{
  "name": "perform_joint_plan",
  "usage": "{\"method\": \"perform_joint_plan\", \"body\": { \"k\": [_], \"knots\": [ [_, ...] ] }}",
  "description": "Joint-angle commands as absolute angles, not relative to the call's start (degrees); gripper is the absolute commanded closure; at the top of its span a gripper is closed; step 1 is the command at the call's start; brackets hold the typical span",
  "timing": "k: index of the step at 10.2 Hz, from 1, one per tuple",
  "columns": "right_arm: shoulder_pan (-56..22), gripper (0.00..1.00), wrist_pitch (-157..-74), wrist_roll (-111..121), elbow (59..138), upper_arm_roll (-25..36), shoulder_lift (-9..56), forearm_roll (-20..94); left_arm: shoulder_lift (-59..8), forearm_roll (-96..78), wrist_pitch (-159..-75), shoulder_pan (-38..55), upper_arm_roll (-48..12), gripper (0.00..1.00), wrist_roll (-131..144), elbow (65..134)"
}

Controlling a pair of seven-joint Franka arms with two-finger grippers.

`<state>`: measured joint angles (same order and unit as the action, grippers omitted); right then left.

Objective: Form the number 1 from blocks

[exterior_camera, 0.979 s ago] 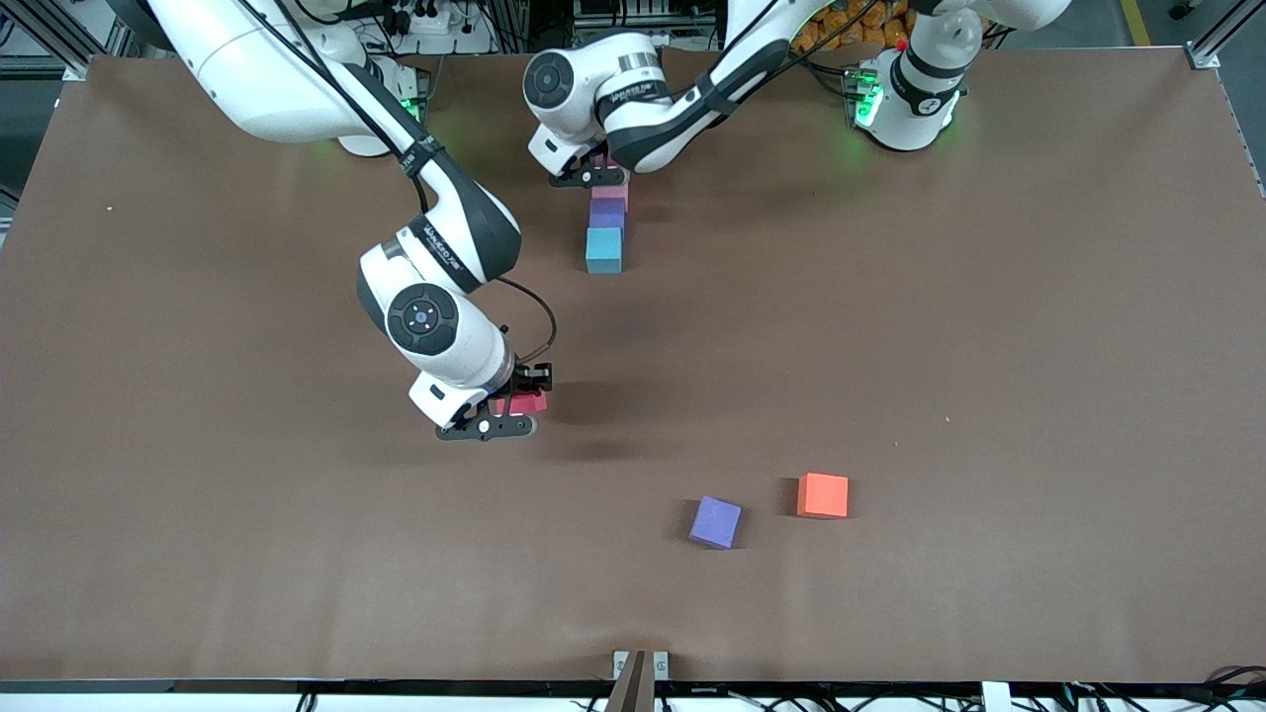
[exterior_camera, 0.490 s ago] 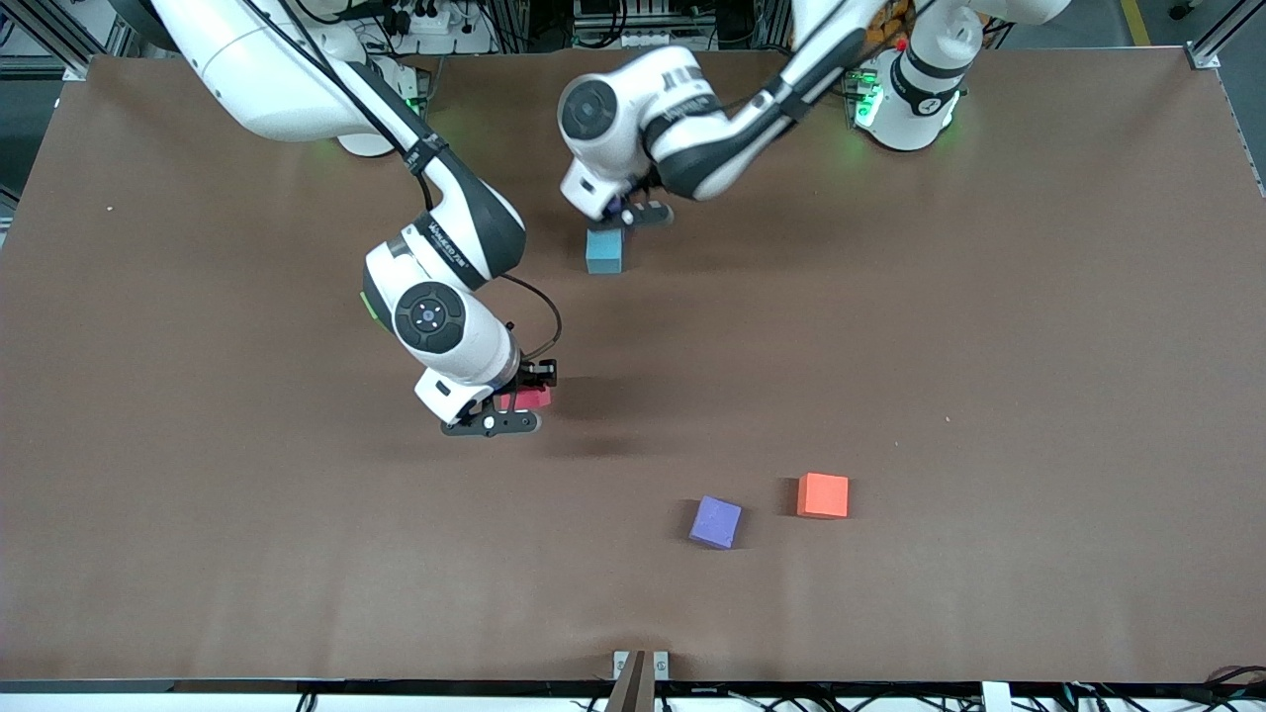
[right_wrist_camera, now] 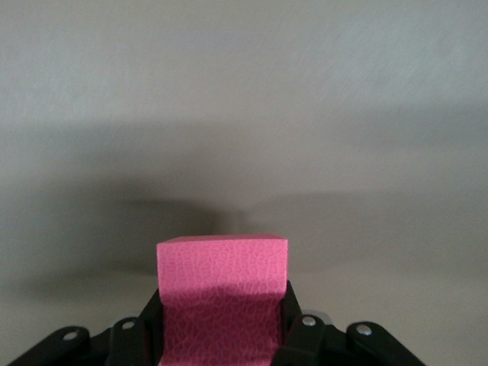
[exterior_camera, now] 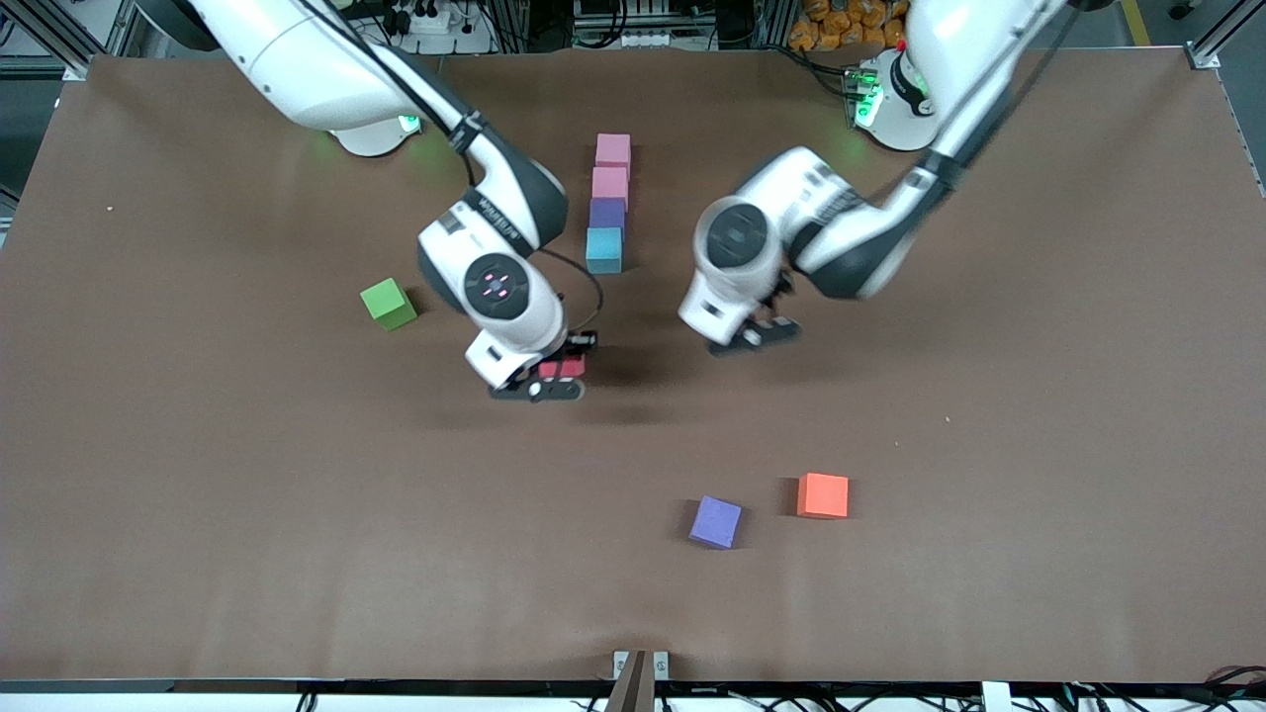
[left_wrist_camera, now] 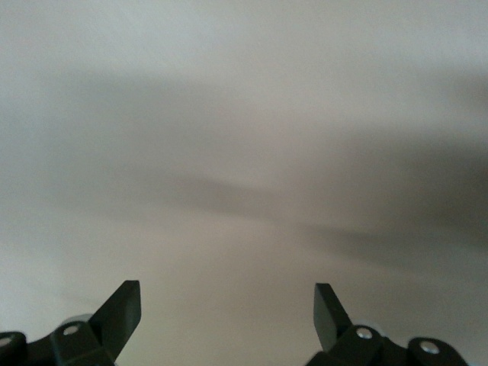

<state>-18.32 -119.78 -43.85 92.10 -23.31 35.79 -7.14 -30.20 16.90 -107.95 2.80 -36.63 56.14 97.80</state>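
Front view: four blocks sit in a touching column at upper centre of the frame on the brown table (exterior_camera: 989,396). Top to bottom: pink block (exterior_camera: 613,149), second pink block (exterior_camera: 610,183), indigo-purple block (exterior_camera: 607,213), teal-blue block (exterior_camera: 603,250). Right arm comes in from the upper part of the frame at its own base; its right claw (exterior_camera: 550,379) is at centre frame, below the column, off toward the right arm's end, up over bare table with a shadow beneath it. That claw is clamped on the crimson red block (exterior_camera: 560,369); right wrist view shows the same red block (right_wrist_camera: 222,293) pinched between the two dark fingers (right_wrist_camera: 145,328), looking pinkish there. Left arm reaches from its base at upper part of the frame; left claw (exterior_camera: 757,333) hangs over bare table at centre frame, toward the left arm's end from the column. Left wrist view: left claw (left_wrist_camera: 227,316) spread wide, nothing between the fingertips (left_wrist_camera: 122,309), only blurred table under it. Green cube (exterior_camera: 388,303) sits mid frame toward the right arm's end. Lower centre of the frame: a loose purple cube (exterior_camera: 715,521), turned slightly askew, near the orange cube (exterior_camera: 823,494), the two apart.
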Motion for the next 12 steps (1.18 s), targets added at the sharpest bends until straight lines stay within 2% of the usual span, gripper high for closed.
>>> {"method": "perform_joint_plan", "body": {
  "k": [1,5,9,12],
  "knots": [
    [-19.16,1.0,-120.41,-49.46,95.09,-26.09,34.45,-9.3,-29.36,18.11,-107.31,-6.02,-37.53,0.0,48.81,93.36],
    [-18.98,1.0,-123.65,-58.25,102.29,-31.28,33.67,-17.31,-25.5,17.84,-107.05,-19.75,-37.88,0.0,29.83,93.16],
    [-18.9,1.0,-126.2,-61.96,106.77,-33.57,30.77,-18.98,-25.14,17.58,-105.65,-20.04,-37.97,0.0,30.93,94.83],
    [-18.63,1.0,-131.12,-64.59,110.82,-33.66,30.41,-22.4,-19.87,16.79,-105.2,-17.68,-35.7,0.0,29.62,100.45]
  ]
}}
